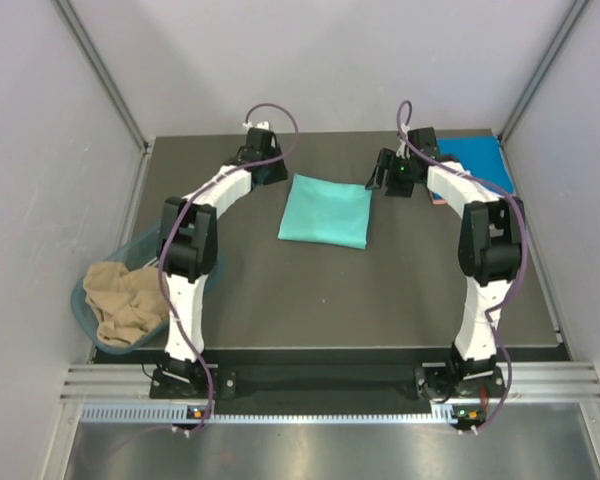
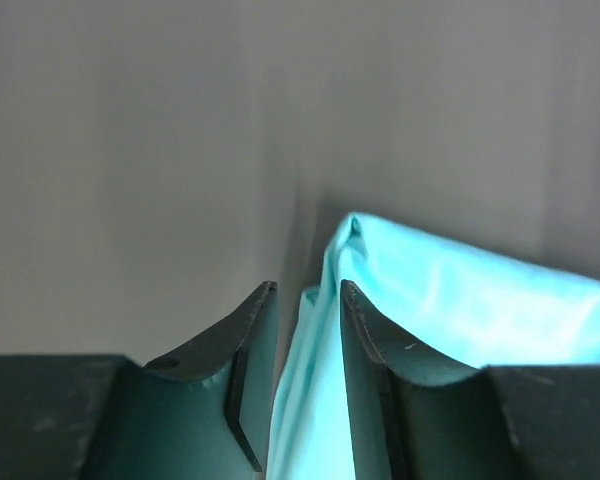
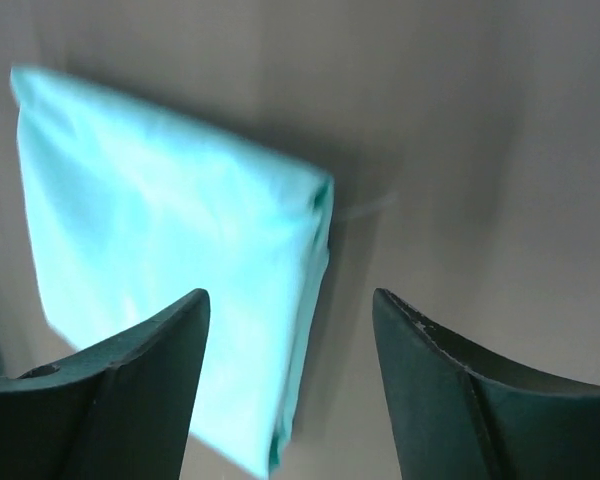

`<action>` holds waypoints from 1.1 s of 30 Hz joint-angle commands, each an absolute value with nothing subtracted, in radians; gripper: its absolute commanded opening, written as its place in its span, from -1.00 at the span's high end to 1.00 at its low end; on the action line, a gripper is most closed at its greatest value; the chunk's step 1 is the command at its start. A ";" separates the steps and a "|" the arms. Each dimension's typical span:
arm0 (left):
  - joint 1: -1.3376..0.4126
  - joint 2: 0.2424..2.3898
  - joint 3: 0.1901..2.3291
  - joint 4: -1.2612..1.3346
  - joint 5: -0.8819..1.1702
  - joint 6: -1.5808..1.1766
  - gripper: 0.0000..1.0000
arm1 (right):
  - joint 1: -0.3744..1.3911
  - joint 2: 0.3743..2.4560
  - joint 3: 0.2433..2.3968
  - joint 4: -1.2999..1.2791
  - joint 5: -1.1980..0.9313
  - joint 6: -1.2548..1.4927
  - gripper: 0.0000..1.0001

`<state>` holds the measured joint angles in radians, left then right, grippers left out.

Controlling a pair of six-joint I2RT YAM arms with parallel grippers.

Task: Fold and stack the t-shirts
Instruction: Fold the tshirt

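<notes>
A teal-green t-shirt (image 1: 325, 210) lies folded into a flat square at the middle of the table. My left gripper (image 1: 277, 172) sits at its far left corner. In the left wrist view the left gripper (image 2: 309, 290) has its jaws apart, and an edge of the teal cloth (image 2: 450, 300) runs up between them, against the right finger only. My right gripper (image 1: 378, 178) hovers off the far right corner. In the right wrist view the right gripper (image 3: 290, 300) is wide open over the folded edge of the shirt (image 3: 160, 260), gripping nothing.
A bright blue t-shirt (image 1: 477, 160) lies folded at the back right, behind the right arm. At the left edge a translucent teal tub (image 1: 88, 290) holds a crumpled tan t-shirt (image 1: 125, 300). Grey walls close in the table's sides and back.
</notes>
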<state>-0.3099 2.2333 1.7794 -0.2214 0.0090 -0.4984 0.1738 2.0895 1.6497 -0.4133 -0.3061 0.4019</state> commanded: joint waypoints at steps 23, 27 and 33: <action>-0.324 2.089 1.454 -0.390 0.092 -0.483 0.28 | 0.212 1.963 1.195 -0.249 -0.638 0.215 0.07; -0.324 2.100 1.443 -0.390 0.109 -0.497 0.41 | 0.210 1.959 1.172 -0.218 -0.638 0.241 0.37; -0.327 2.089 1.404 -0.397 0.199 -0.515 1.00 | 0.212 1.901 1.100 -0.212 -0.609 0.250 0.75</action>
